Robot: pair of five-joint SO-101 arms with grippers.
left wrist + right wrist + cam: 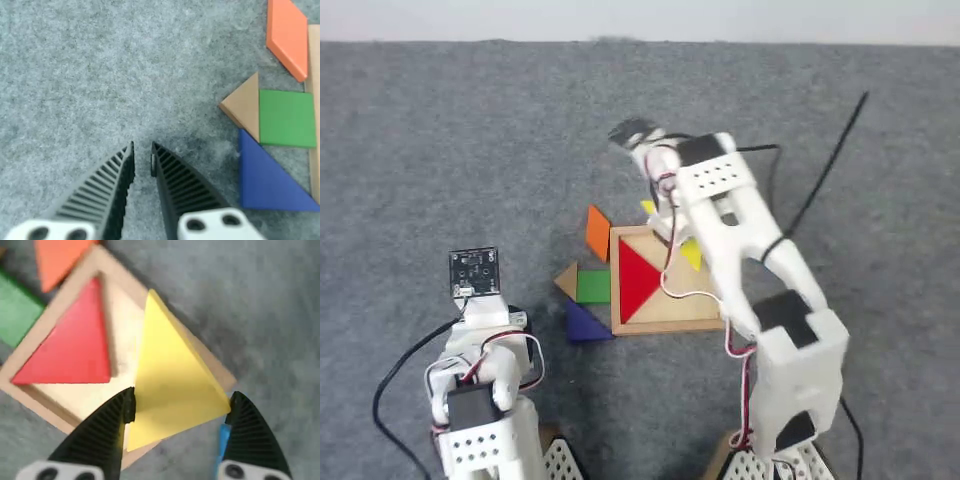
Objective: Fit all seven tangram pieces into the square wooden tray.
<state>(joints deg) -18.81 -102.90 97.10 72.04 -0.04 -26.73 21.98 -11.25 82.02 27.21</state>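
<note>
Right gripper (182, 396): fingers spread wide, clamping the yellow triangle (170, 365) tilted over the tray (125, 272), overhanging its rim; the free slot lies toward the red triangle (75, 345). Left gripper (142, 147): nearly closed, empty.

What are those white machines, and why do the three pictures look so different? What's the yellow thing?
They are two small robot arms, each ending in a pincer called a gripper. One picture comes from a camera looking down over the table; the other two come from little cameras on the arms' wrists. The right gripper pinches a yellow triangle over the wooden tray, where a red triangle already lies. On the grey carpet beside the tray wait an orange piece, a green square, a tan triangle and a blue triangle. The left gripper, nearly shut, holds nothing.
</note>
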